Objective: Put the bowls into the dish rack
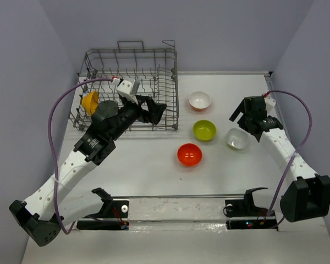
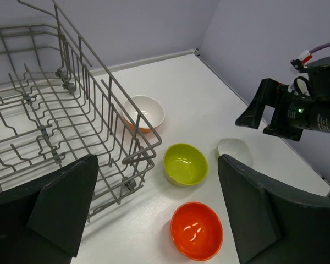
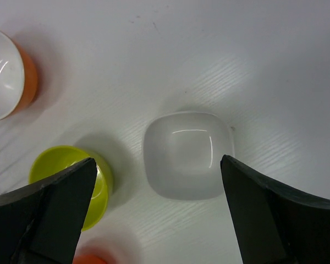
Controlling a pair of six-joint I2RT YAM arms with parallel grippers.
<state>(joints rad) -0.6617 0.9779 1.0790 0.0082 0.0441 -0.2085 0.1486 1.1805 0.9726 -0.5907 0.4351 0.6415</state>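
the right arm's fingers [image 3: 275,214] stand spread wide and empty, straddling the small plain white glossy bowl [image 3: 187,154], which sits upright on the white surface [image 3: 209,44] directly beneath them; this arm is nearer. the left arm's fingers [image 2: 60,209], also spread empty, hang beside the grey wire dish rack [image 2: 137,157], which holds a yellow-orange bowl [image 1: 90,102].

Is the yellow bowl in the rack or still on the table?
In the rack. The top view shows the yellow bowl sitting inside the dish rack, among the wires at its left end.
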